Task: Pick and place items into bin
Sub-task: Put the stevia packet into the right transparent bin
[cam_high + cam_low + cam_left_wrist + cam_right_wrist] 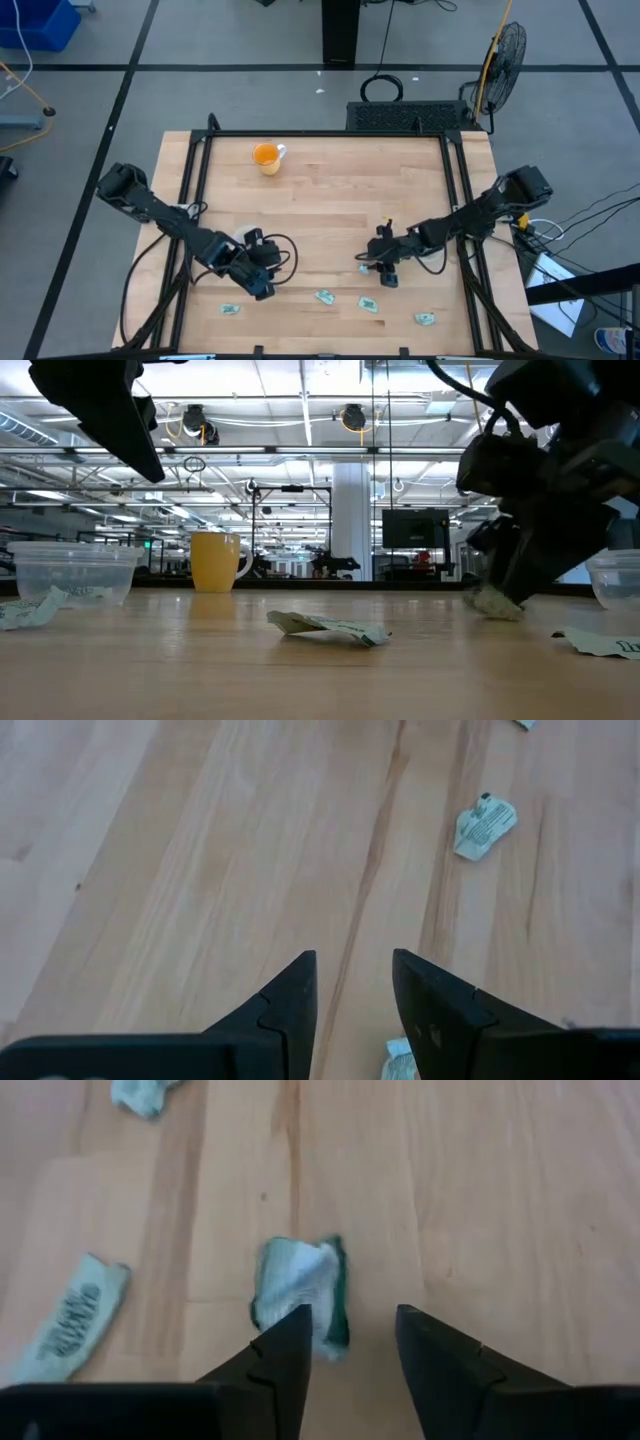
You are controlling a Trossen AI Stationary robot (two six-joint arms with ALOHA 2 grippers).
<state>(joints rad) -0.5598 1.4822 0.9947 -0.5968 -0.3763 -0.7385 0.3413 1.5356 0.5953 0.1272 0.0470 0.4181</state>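
Observation:
Several small green-and-white packets lie flat on the wooden table near its near edge, among them one, another and a third. My right gripper is open and low over a crumpled packet, which lies just ahead of one fingertip; in the low view that packet sits at the gripper's foot. My left gripper is open above bare table, left of centre. One packet lies ahead of it and another shows beside its finger. My right gripper comes at the crumpled packet slanting down from above, with its fingers open. One fingertip stands at the packet's near edge. Whether it touches the packet I cannot tell. The packet lies on the table.
An orange mug stands near the table's far left. Two clear plastic cups show in the low view, one at the left and one at the right. A black frame rail runs around the table. Bare wood lies at the centre.

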